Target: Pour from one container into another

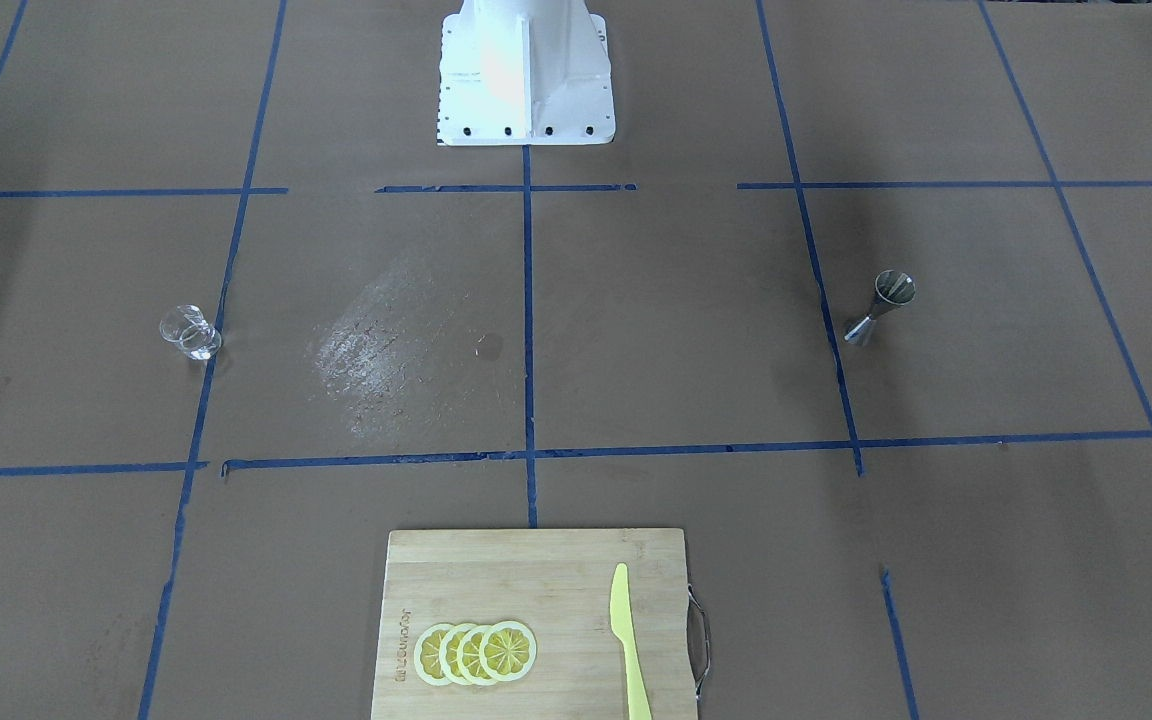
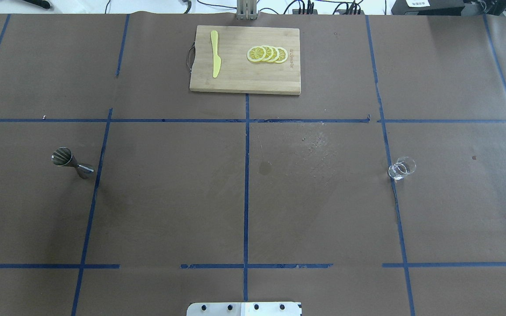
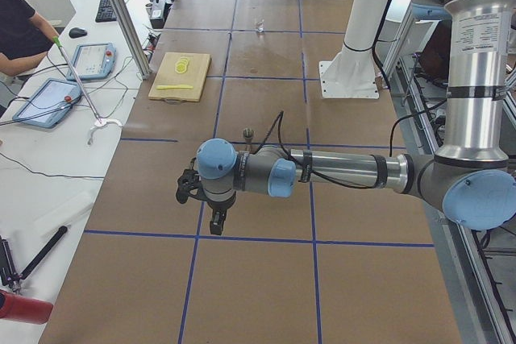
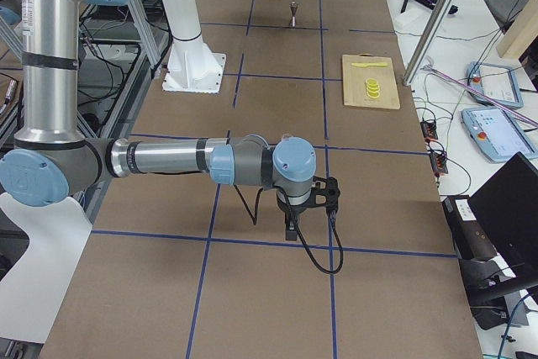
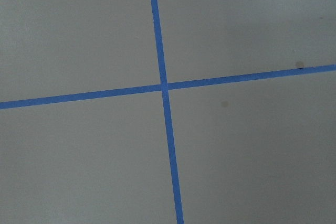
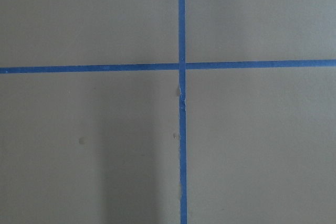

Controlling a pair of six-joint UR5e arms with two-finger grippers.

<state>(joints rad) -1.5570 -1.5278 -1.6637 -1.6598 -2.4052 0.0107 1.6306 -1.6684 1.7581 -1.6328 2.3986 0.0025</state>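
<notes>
A steel jigger stands upright on the robot's left side of the brown table. On the robot's right side stands a small clear glass. My left gripper shows only in the exterior left view, pointing down over the table end, well short of the jigger. My right gripper shows only in the exterior right view, pointing down near a tape crossing. I cannot tell whether either is open or shut. Both wrist views show only table and blue tape.
A wooden cutting board with lemon slices and a yellow knife lies at the table's far edge. The white robot base stands mid-table on the near side. A person's arm and tablets are on a side desk.
</notes>
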